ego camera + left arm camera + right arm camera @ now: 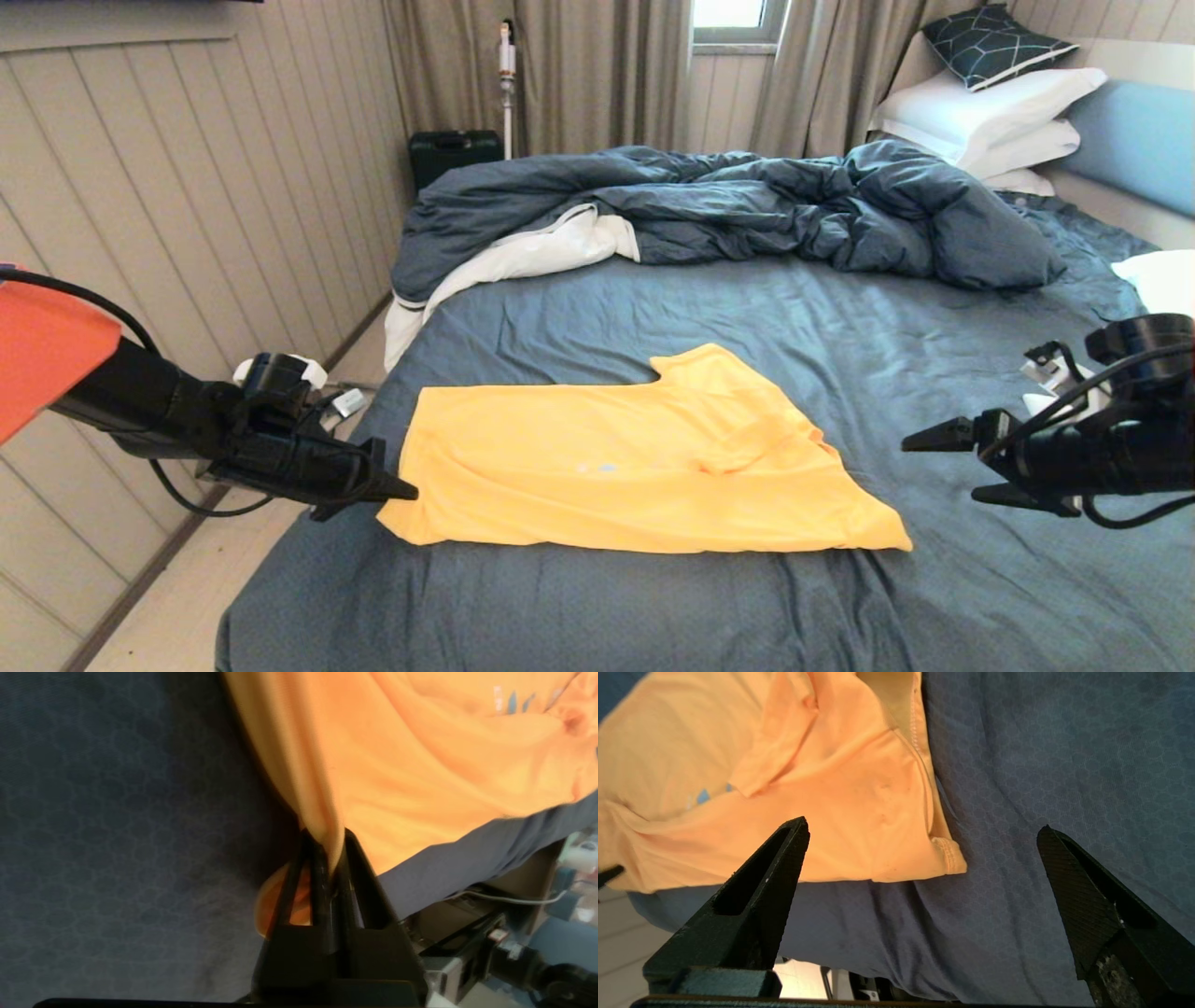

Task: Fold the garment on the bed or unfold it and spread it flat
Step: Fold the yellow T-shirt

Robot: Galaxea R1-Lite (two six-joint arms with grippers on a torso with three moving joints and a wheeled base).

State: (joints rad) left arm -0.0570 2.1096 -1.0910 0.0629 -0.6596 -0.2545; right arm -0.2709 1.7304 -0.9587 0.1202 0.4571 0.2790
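Observation:
The yellow T-shirt [616, 457] lies spread across the near part of the bed [840, 355], one sleeve folded over its body and a bit of pale blue print [511, 700] showing. My left gripper [397, 490] is at the shirt's left edge, shut on a pinch of the yellow cloth [327, 844]. My right gripper [943, 462] hovers open over the bare sheet, just right of the shirt's near right corner [948, 856], with nothing between its fingers.
A rumpled dark blue duvet [747, 205] with white lining is heaped across the far half of the bed. White pillows [990, 112] and the light blue headboard [1139, 140] stand at the far right. The bed's left edge drops to the floor [177, 597] beside a panelled wall.

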